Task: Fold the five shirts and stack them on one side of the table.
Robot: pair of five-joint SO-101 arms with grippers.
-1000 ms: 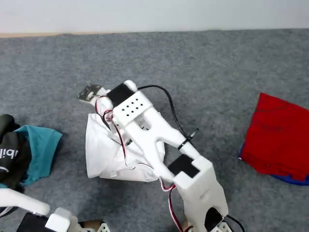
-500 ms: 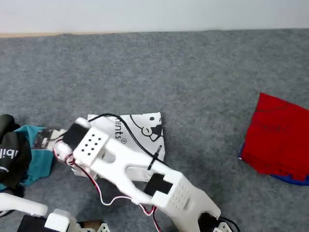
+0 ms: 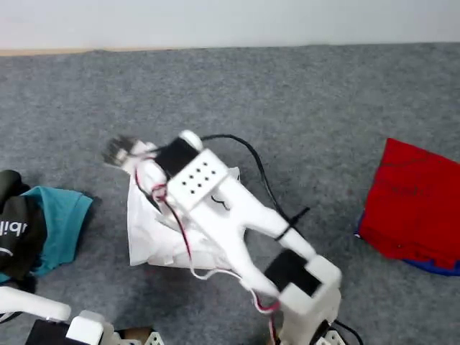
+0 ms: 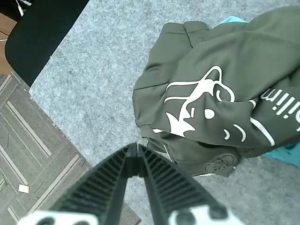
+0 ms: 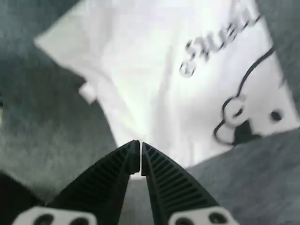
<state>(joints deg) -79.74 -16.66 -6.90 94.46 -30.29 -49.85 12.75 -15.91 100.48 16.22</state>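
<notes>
A white shirt (image 3: 154,230) with black print lies rumpled at the table's middle left, partly under my right arm. My right gripper (image 3: 115,152) hovers over the white shirt. In the right wrist view this gripper (image 5: 140,149) is shut, with the white shirt (image 5: 187,79) spread below its tips. A dark green shirt (image 3: 13,223) sits heaped on a teal shirt (image 3: 63,215) at the left edge. My left gripper (image 4: 137,154) is shut beside the dark green shirt (image 4: 220,103). A folded red shirt (image 3: 413,201) rests on a blue one (image 3: 438,267) at the right.
Grey felt covers the table (image 3: 309,100), with open room across the back and centre right. The left wrist view shows the table's edge and the wood-pattern floor (image 4: 28,154) below it. My left arm's base (image 3: 43,309) stands at the near left corner.
The right arm swung left and low over the white shirt half a second ago, then back to the right; the shirt still looks rumpled.
</notes>
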